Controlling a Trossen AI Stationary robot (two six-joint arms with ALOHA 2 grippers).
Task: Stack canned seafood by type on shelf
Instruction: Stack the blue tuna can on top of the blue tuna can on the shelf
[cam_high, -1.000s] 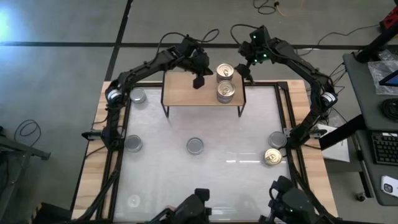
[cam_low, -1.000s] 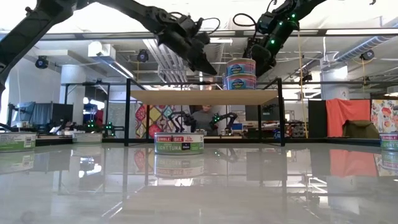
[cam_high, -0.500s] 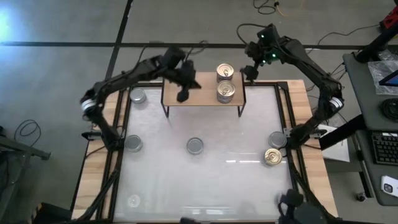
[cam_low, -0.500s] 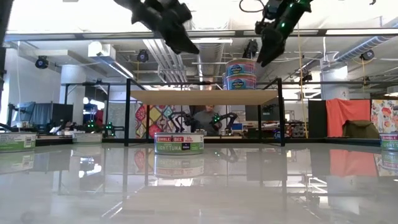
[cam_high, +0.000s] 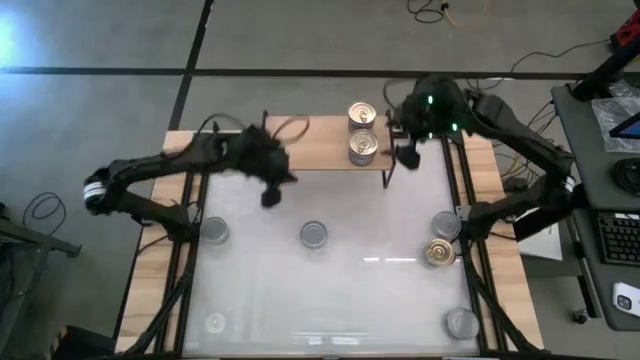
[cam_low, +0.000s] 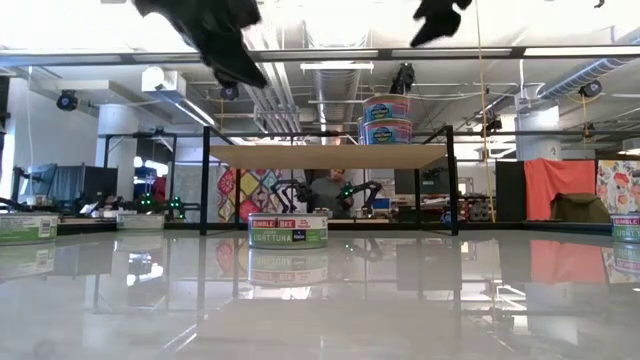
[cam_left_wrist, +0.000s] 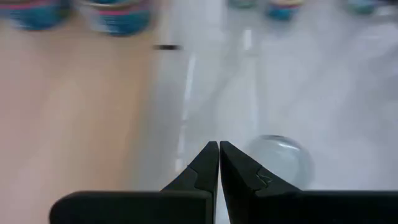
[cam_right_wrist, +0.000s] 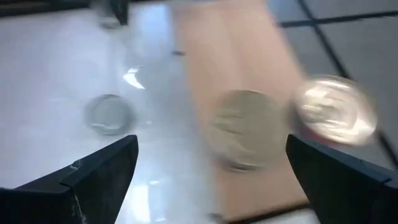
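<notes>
While both arms hang above the table, the shelf at the far side carries the only stacked goods: two stacks of tins on the right part of its light wood plank. From above they show as a tin nearer the front and another tin behind it at the far edge; from table height the front stack reads as one blue-labelled can sitting on another.

Loose tins lie on the glossy white tabletop. A silver-topped tuna can sits near the middle, in front of the shelf. Another silver one is by the left rail. On the right side, a silver tin and a gold-topped tin sit just beside each other, and one more silver tin is at the near right corner.

The left gripper hovers over the table off the shelf's front left corner, its fingers pressed together with nothing between them. The right gripper hovers at the shelf's right end, its fingers spread wide and empty.
</notes>
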